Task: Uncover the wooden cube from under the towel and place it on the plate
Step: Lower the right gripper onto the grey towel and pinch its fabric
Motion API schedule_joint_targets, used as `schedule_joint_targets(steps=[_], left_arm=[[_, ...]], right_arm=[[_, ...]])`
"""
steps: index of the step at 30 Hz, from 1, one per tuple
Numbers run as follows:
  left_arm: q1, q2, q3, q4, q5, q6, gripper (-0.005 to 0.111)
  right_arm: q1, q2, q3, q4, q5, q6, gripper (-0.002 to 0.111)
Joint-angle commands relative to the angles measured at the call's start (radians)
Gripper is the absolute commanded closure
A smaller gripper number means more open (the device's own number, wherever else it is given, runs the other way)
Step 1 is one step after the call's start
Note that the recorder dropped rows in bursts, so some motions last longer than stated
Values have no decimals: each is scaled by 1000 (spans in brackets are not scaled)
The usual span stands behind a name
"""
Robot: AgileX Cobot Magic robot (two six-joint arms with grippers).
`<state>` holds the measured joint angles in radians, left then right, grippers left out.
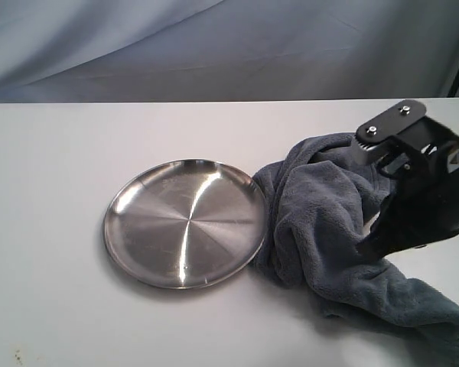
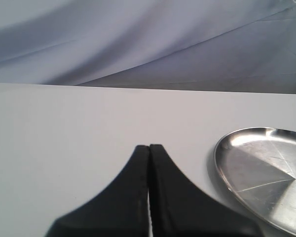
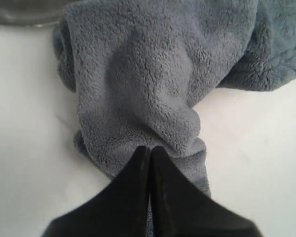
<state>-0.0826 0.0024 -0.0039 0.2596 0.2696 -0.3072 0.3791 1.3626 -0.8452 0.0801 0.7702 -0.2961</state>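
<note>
The blue-grey towel (image 1: pixel 321 222) lies bunched in folds just right of the steel plate (image 1: pixel 185 223), its edge touching the plate's rim. No wooden cube shows in any view; it is hidden. My right gripper (image 1: pixel 369 246) is over the towel's right side. In the right wrist view its fingers (image 3: pixel 150 148) are shut on nothing, above the bunched towel (image 3: pixel 138 74). My left gripper (image 2: pixel 149 146) is shut on nothing, high over bare table left of the plate (image 2: pixel 266 177), and it is out of the exterior view.
The white table (image 1: pixel 53 168) reaches back to a draped blue-grey backdrop (image 1: pixel 214 46). The towel's tail trails to the front right corner (image 1: pixel 436 313). The plate holds nothing.
</note>
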Motion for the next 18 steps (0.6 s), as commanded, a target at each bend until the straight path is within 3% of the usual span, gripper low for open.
schedule_joint_targets(steps=[1, 2, 5, 9, 15, 18], left_arm=[[3, -2, 4, -8, -12, -4, 107], [3, -2, 4, -8, -12, -4, 107], [3, -2, 4, -8, -12, -4, 107], [3, -2, 4, -8, -12, -4, 107], [3, -2, 4, -8, -12, -4, 107], [3, -2, 4, -8, -12, -4, 107]], right_arm=[[21, 84, -7, -41, -6, 35, 100], [21, 103, -7, -41, -11, 35, 95], [21, 186, -7, -41, -54, 38, 62], [21, 274, -7, -41, -93, 38, 34], [21, 371, -7, -41, -92, 42, 30], [21, 396, -7, -35, -88, 42, 35]])
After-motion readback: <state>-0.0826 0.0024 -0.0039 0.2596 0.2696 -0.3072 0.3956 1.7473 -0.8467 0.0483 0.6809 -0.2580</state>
